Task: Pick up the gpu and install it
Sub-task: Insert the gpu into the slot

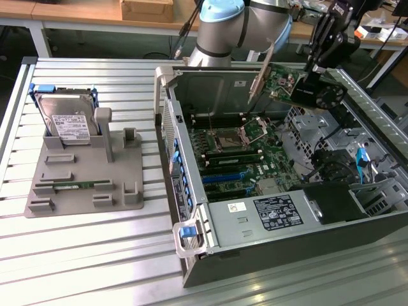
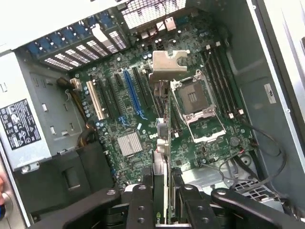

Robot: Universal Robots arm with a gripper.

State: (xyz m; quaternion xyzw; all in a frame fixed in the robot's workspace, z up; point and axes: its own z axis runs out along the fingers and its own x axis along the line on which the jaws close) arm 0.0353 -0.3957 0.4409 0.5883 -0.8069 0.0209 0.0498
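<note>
My gripper (image 1: pixel 311 84) is shut on the gpu (image 1: pixel 282 85), a slim card with a green circuit-board side and a silver bracket (image 1: pixel 258 80) at its end. It hangs tilted in the air above the open computer case (image 1: pixel 191 210), over the motherboard's far part near the CPU socket (image 1: pixel 233 137). In the wrist view the gpu (image 2: pixel 165 143) shows edge-on between the two black fingers (image 2: pixel 142 205), its bracket (image 2: pixel 169 62) pointing away from the camera. Below it lie the motherboard's expansion slots, among them a blue slot (image 2: pixel 135 95).
A grey holder (image 1: pixel 83 172) stands at the exterior view's left with a silver hard drive (image 1: pixel 67 118) in a blue frame upright in it and a green memory stick (image 1: pixel 76 185) lying flat. The power supply (image 1: pixel 274 213) and drive cage (image 1: pixel 357 191) fill the case's near side.
</note>
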